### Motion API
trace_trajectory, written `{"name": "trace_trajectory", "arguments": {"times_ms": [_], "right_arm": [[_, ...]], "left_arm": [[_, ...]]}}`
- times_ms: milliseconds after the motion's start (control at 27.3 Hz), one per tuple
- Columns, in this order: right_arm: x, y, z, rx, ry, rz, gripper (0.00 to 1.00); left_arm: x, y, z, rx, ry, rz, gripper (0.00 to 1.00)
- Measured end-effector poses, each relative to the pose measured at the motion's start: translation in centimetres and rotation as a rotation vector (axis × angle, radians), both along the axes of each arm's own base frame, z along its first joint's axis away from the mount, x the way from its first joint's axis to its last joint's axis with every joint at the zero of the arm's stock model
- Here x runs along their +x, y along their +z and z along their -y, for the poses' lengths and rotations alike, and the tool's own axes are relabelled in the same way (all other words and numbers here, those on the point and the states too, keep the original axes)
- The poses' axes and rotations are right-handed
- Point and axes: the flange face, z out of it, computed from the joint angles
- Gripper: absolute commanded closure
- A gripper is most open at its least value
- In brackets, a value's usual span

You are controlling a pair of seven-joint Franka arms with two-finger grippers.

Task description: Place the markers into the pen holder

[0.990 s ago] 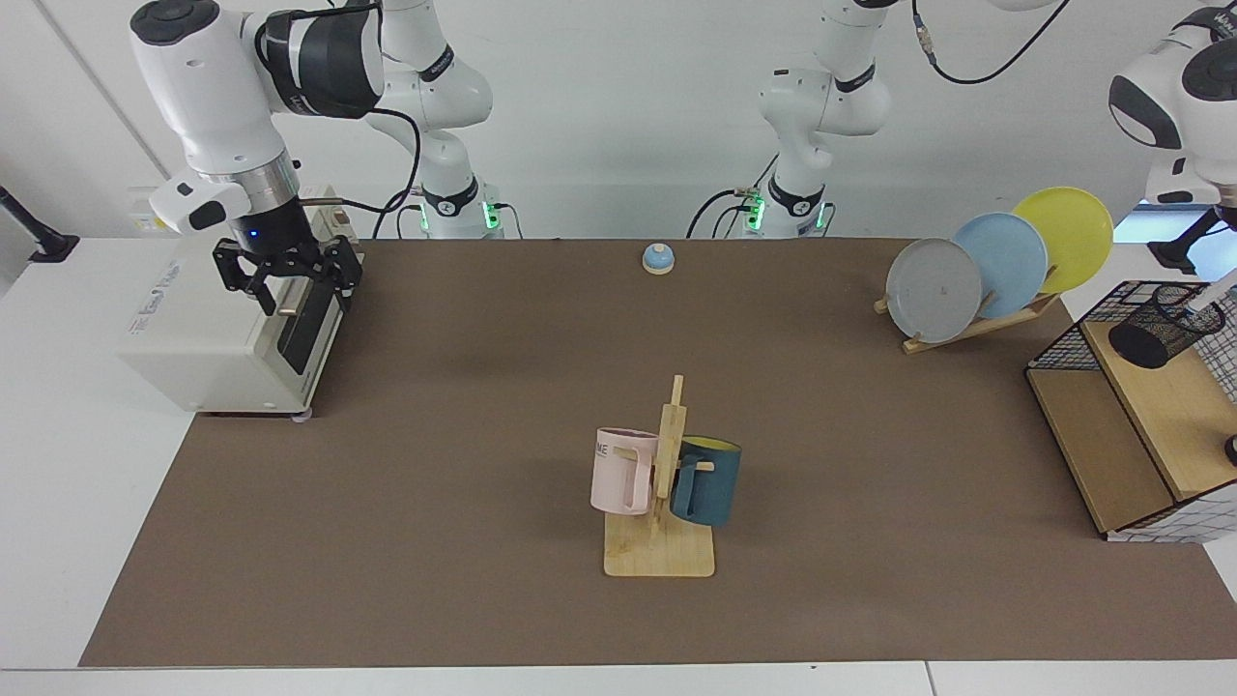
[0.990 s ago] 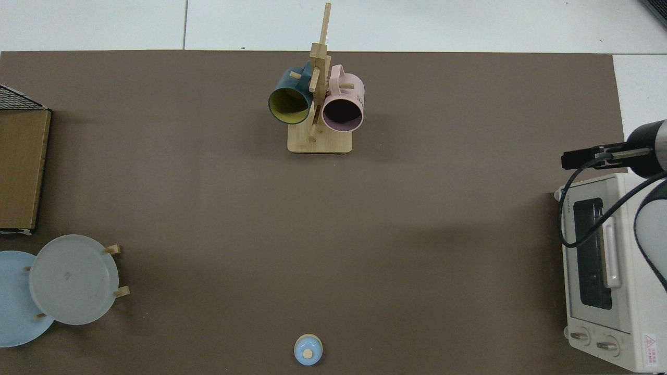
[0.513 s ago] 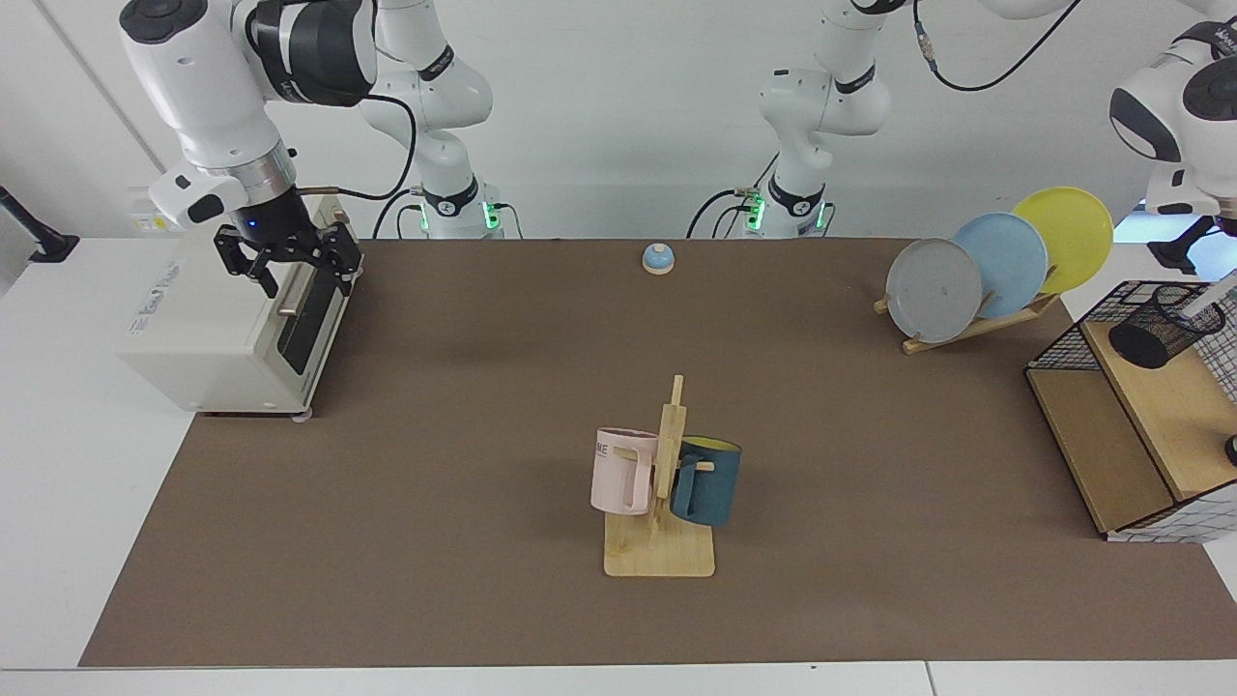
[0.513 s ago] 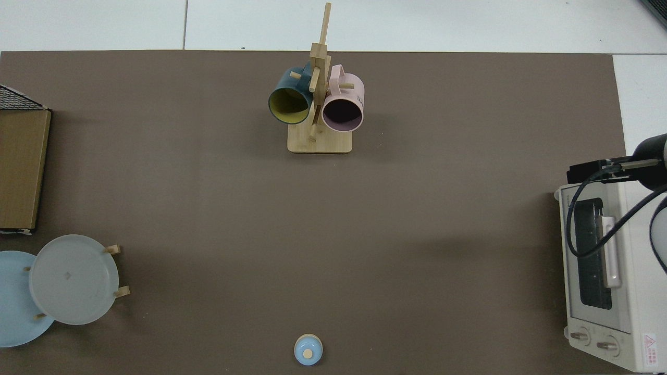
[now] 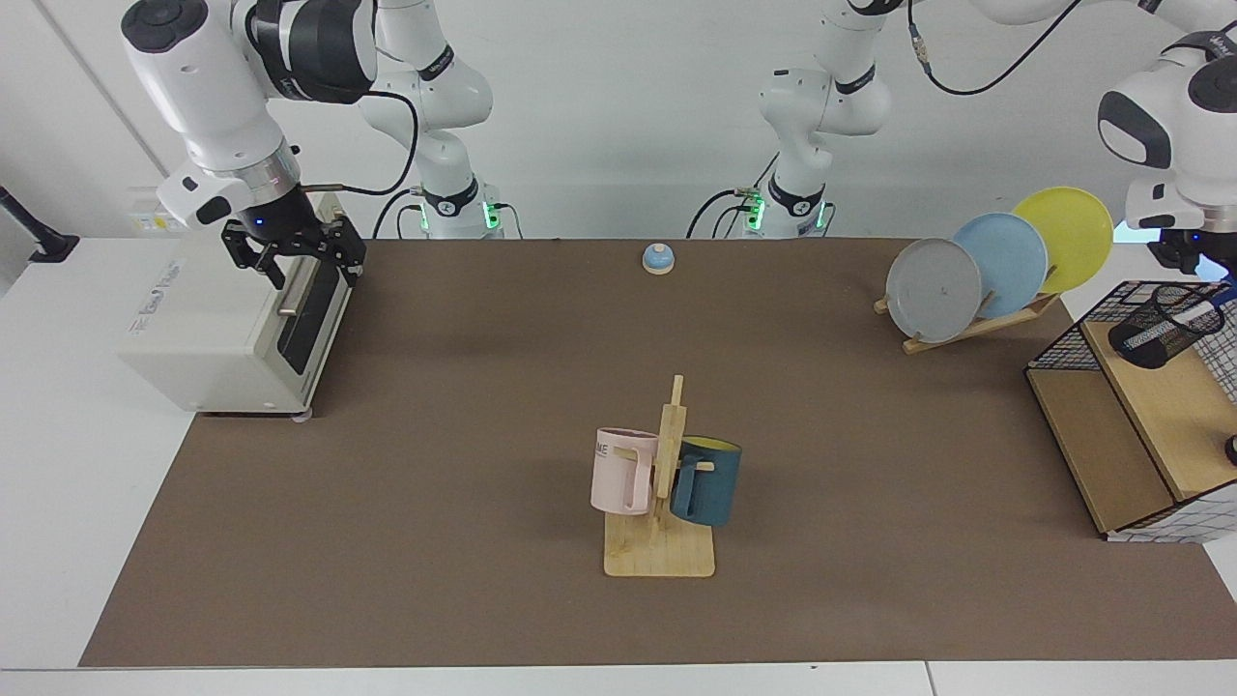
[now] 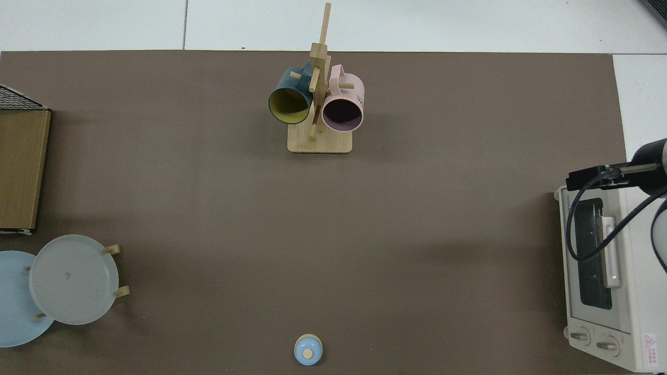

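One marker (image 5: 1214, 296) is all I can spot, and it's right under the left gripper (image 5: 1191, 259), blue end slanting up out of the mouth of the pen holder (image 5: 1155, 333). So I'd say the job is basically at the drop-in stage: the tip looks to be inside the mesh cup, but I honestly can't tell if that gripper has a hold on it or has let go, it's half off the side of the facing view. The cup looks tilted on the wooden shelf of the wire basket (image 5: 1061, 340), just below the gripper. What's left, my guess: release if needed and lift straight up. Tight spot though, with the basket's wire rim around the cup and the plate rack (image 5: 976, 324) near on the table side, so up is the only open way out. The right gripper (image 5: 302, 266) waits well apart from all this, jaws spread and empty, hanging just above the toaster oven (image 5: 213, 329). There's loads of bare mat between the two.
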Motion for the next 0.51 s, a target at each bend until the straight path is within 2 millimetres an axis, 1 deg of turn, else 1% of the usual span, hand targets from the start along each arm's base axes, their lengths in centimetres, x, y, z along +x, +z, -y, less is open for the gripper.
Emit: {"name": "trace_trajectory", "arguments": {"times_ms": [110, 293, 513], "right_arm": [[-0.6, 0.1, -0.3, 0.004, 0.004, -0.032, 0.0], [-1.0, 0.3, -0.8, 0.006, 0.013, -0.044, 0.0], [-1.0, 0.5, -0.7, 0.007, 0.011, -0.04, 0.0]], "left_arm": [[1.0, -0.7, 2.2, -0.052, 0.015, 0.035, 0.0], [2.2, -1.7, 5.5, -0.159, 0.101, 0.109, 0.0], [2.4, -3.6, 9.9, -0.354, 0.311, 0.118, 0.0]]}}
